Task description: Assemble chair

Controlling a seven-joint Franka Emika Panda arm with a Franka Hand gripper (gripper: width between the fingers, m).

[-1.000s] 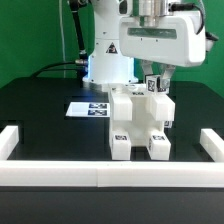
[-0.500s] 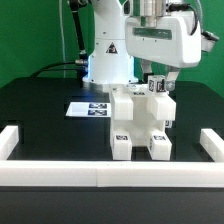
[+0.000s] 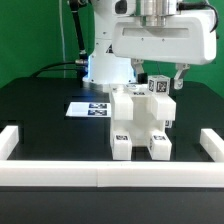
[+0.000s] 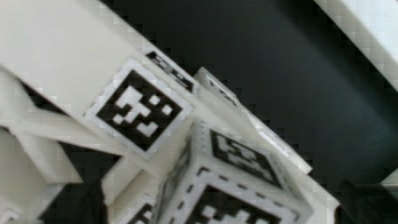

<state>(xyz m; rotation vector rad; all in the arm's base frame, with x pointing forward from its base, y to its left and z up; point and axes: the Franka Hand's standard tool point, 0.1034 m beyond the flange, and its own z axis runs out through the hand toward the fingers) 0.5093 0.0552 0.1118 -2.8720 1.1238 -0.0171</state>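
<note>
The gripper (image 3: 158, 80) has turned (fingers now spread apart) over the chair (image 3: 138, 125).

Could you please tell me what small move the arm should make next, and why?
Probably keep turning the open pincer at this height: it hangs just over the tagged top block of the chair, white tagged pieces fill the wrist view, and the fingers are spread apart, so lining them up first seems safest.

Black table (image 3: 40, 118), white rail (image 3: 100, 178) bordering its edges, marker board (image 3: 84, 109) lying flat, green backdrop (image 3: 30, 30)
</note>
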